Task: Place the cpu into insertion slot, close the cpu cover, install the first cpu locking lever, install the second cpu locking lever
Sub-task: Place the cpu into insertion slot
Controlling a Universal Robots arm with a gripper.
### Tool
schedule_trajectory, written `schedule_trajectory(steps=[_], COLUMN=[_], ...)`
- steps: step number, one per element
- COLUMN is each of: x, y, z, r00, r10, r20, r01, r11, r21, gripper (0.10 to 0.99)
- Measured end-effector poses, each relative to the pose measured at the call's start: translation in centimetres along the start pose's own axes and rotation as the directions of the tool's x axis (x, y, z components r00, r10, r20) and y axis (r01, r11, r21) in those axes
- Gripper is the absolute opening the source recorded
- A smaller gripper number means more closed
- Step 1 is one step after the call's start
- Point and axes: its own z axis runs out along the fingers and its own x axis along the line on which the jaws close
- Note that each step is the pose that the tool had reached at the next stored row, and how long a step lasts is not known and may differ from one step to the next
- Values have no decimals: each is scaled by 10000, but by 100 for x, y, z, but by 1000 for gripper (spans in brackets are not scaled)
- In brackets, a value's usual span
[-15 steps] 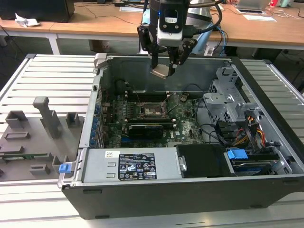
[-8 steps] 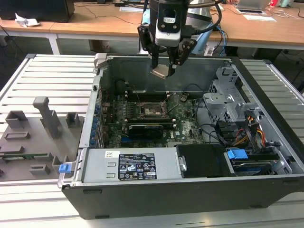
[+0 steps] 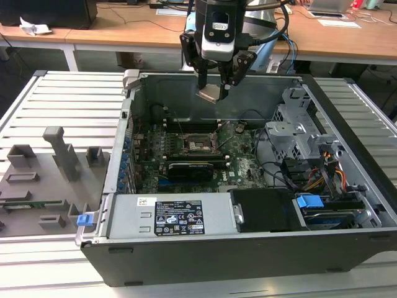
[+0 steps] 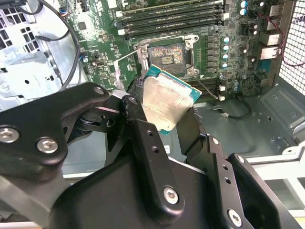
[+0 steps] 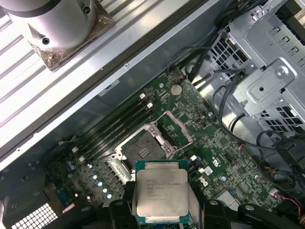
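The gripper (image 3: pixel 213 85) pinched the cpu (image 3: pixel 209 94) between its fingers and held it tilted in the air over the open computer case (image 3: pixel 186 251), well above the green motherboard (image 3: pixel 248 164). The insertion slot (image 3: pixel 200 143) lay uncovered on the motherboard. The cpu cover (image 5: pixel 177 128) was swung open along one edge of the slot.

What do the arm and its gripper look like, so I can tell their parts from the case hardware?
The gripper is black, with a silver-grey plate on its body and two jointed link fingers pinned by silver screws. Black cables loop around the wrist above it. The arm is a smooth silver-grey cylinder with small dark holes.
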Motion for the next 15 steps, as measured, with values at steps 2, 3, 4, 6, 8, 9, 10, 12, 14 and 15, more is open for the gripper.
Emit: schedule_trajectory(steps=[2, 3, 4, 6, 8, 9, 10, 12, 14, 15], x=[0, 0, 1, 1, 0, 0, 0, 0, 0, 0], y=[0, 0, 0, 0, 0, 0, -1, 0, -1, -1], z=[0, 1, 1, 1, 2, 2, 3, 4, 5, 5], r00=[10000, 10000, 10000, 9998, 9993, 9990, 9984, 9975, 9958, 9949], r10=[50, 68, 93, 208, 375, 439, 563, 701, 914, 1001], r20=[4, 6, 8, 17, 32, 37, 48, 59, 77, 84], r01=[-50, -68, -93, -208, -375, -439, -563, -701, -913, -1001], r11=[10000, 10000, 10000, 9998, 9993, 9990, 9984, 9975, 9958, 9950], r21=[-1, -2, -2, -4, -7, -9, -12, -14, -20, -22], gripper=[522, 522, 522, 522, 522, 522, 522, 522, 522, 522])
